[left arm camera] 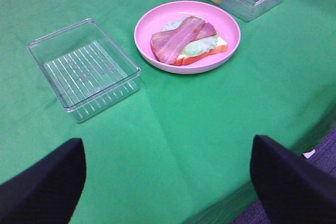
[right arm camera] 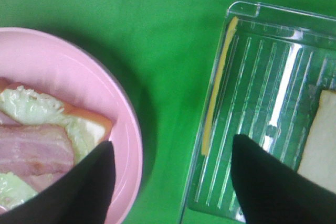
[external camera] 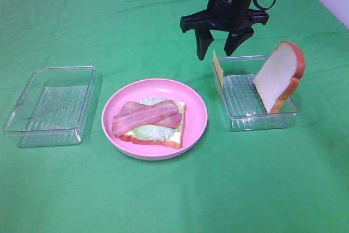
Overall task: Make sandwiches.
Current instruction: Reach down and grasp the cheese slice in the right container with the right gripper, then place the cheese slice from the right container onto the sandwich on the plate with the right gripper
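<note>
Green cloth covers the table [external camera: 163, 15], described here as the exterior high view shows it. A round pink plate [external camera: 199, 107] is set near the middle. On it a white bread slice [external camera: 163, 142] with an orange-brown crust is laid flat. A pale green lettuce leaf [external camera: 146, 131] is spread on the bread, and two reddish-pink bacon strips [external camera: 144, 115] are laid across the lettuce, running roughly from 8 o'clock to 2 o'clock. The half-built sandwich is thus found on the plate.

At 9 o'clock of the plate, apart from it, a clear plastic tray [external camera: 52, 136] with a ribbed floor is placed. At 3 o'clock of the plate a second clear tray [external camera: 240, 119] is set near the rim. Inside it a thin yellow cheese square [external camera: 218, 69] is stood on edge against the 9 o'clock wall. A second bread slice [external camera: 278, 75] is leaned, tilted, against the 3 o'clock wall, with its top reaching over the rim.

The right tool [external camera: 216, 54] is held in the air at 11 o'clock of the second tray, above the cheese square and clear of it. Its dark fingers are spread, so it is released. In the right wrist view the cheese square and the tray wall are seen between the fingers.

The left tool [left arm camera: 165, 145] is shown only in the left wrist view. Its two fingers are spread wide over the cloth, released, well apart from the plate and both trays.
</note>
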